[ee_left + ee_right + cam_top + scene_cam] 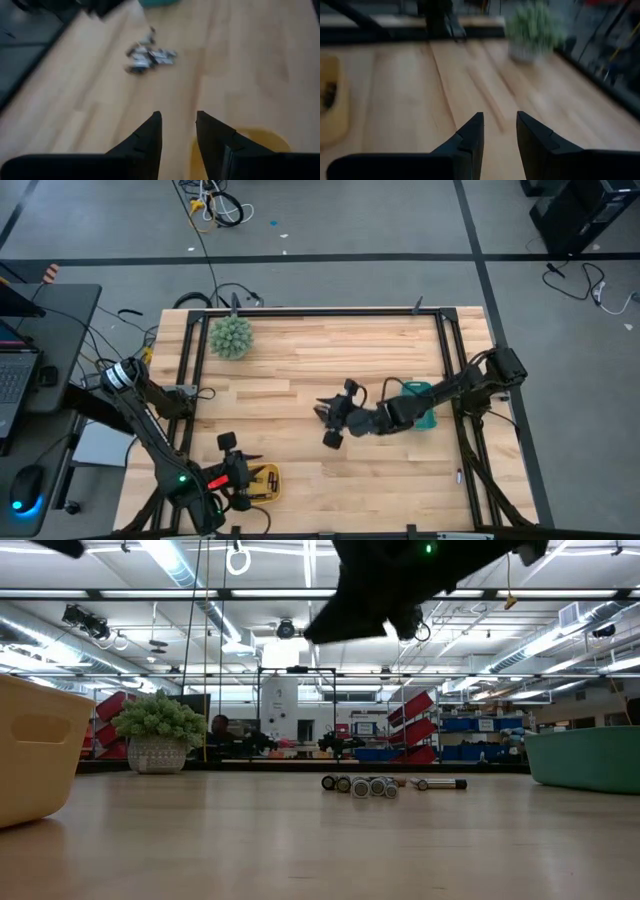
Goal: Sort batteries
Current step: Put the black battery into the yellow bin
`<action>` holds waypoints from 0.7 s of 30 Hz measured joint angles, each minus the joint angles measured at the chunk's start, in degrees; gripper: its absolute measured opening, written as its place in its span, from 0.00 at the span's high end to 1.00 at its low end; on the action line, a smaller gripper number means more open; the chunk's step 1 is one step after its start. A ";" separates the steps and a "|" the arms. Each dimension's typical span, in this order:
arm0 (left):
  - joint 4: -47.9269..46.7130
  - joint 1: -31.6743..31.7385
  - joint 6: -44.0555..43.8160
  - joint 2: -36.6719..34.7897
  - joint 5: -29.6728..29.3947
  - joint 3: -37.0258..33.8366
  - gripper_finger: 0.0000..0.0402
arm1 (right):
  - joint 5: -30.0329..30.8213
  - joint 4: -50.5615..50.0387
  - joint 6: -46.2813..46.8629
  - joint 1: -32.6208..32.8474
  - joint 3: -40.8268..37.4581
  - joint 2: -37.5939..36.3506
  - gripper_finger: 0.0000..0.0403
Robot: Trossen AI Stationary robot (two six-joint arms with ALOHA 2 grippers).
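Several small batteries (148, 54), dark and silvery, lie in a loose cluster on the wooden table (300, 370). The low view shows the batteries (368, 785) mid-table. My left gripper (178, 120) hovers open over the table beside the yellow tray (250, 145), near the front left, with nothing between its fingers. In the high view my left gripper (255, 471) is at the yellow tray (266, 482). My right gripper (326, 425) hangs open at mid-table and covers the batteries there. Only bare wood shows between the fingers of my right gripper (499, 120).
A teal tray (420, 405) sits at the right under my right arm. A spiky green ball in a pot (231, 337) stands at the far left corner. A black frame (320, 312) borders the table. The cluster of batteries lies between the two trays.
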 joint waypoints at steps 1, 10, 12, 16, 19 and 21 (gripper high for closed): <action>0.07 0.36 0.43 0.00 -1.23 0.00 0.71 | -1.77 -2.49 1.13 -0.98 0.00 -0.55 0.75; 0.45 2.64 0.59 0.00 -4.10 0.00 0.71 | -11.82 -22.97 3.44 -7.41 0.00 -4.04 0.75; 1.35 2.67 0.55 -0.02 -3.84 0.00 0.71 | -12.77 -27.17 3.25 -8.35 0.00 -4.81 0.75; 2.17 2.67 0.67 -0.02 -3.68 0.00 0.71 | -16.30 -36.55 -1.18 -10.03 0.00 -5.13 0.75; 2.21 2.67 0.69 -0.02 -3.69 0.00 0.71 | -19.49 -39.21 -5.50 -11.00 -0.75 -5.02 0.75; 2.19 2.67 0.70 -0.02 -3.66 0.00 0.71 | -20.07 -39.18 -8.69 -11.24 -1.96 -4.92 0.75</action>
